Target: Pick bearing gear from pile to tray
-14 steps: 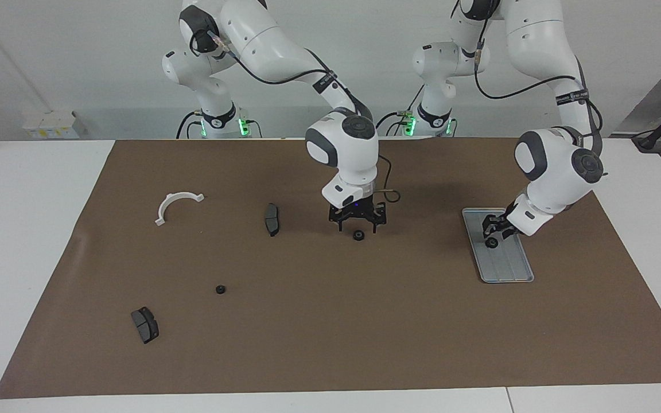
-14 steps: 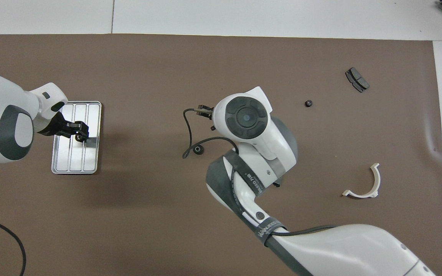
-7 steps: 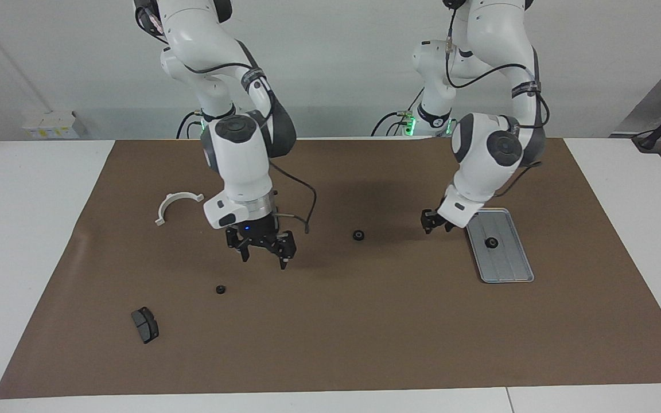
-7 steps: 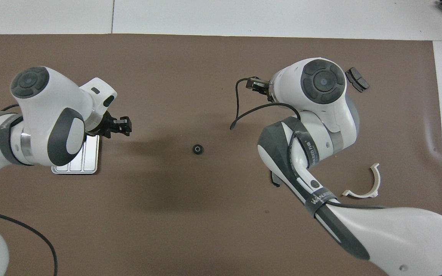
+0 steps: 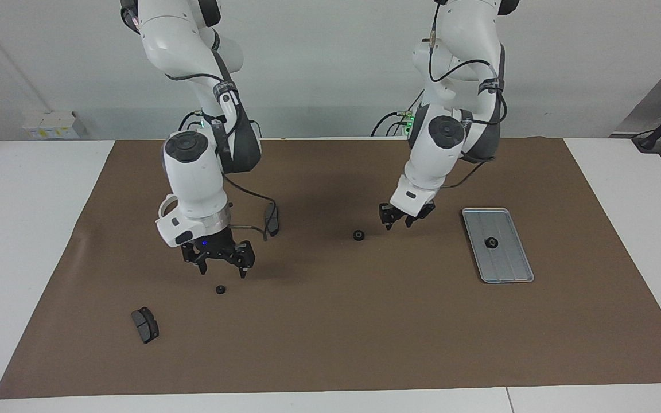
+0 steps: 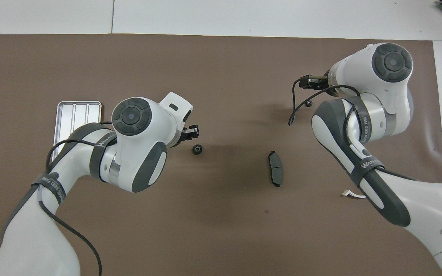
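tray (image 5: 513, 269) silver-grey, lined | gears (image 5: 358, 235) black | mat (image 5: 365, 332) brown | bracket (image 5: 165, 204) white

We see a plain white wall (image 5: 319, 69) above a white surface (image 5: 26, 229), most of it covered by a large brown rectangular mat (image 5: 336, 321). A small white box (image 5: 50, 124) sits against the wall, and a seam (image 6: 112, 17) divides the surface's panels.

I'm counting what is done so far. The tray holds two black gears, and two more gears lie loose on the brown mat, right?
Not quite: the tray holds one black gear, as the facing view shows. The rest stands: two loose gears, one near the left gripper at, one under the right gripper at.
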Action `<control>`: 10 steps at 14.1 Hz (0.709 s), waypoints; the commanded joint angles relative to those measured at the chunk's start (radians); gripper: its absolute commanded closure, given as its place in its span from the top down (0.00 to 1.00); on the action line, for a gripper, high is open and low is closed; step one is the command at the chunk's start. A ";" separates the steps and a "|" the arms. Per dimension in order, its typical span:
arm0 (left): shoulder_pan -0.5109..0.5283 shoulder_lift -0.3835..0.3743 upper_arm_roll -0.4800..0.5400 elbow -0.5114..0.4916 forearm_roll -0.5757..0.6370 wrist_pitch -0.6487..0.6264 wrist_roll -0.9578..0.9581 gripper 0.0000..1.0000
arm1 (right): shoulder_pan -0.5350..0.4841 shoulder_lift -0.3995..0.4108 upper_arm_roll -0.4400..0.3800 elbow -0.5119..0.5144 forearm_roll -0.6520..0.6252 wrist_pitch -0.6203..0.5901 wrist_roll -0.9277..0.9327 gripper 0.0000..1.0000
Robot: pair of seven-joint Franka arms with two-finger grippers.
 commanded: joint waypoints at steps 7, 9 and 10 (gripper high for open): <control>-0.048 0.046 0.016 -0.015 -0.026 0.079 -0.018 0.54 | -0.003 0.095 0.015 -0.008 0.021 0.050 -0.019 0.91; -0.063 0.049 0.016 -0.018 -0.026 0.079 -0.032 0.55 | -0.002 0.095 0.015 -0.029 0.021 0.052 -0.019 0.84; -0.065 0.049 0.016 -0.023 -0.026 0.080 -0.032 0.55 | -0.005 0.093 0.014 -0.042 0.021 0.052 -0.019 0.81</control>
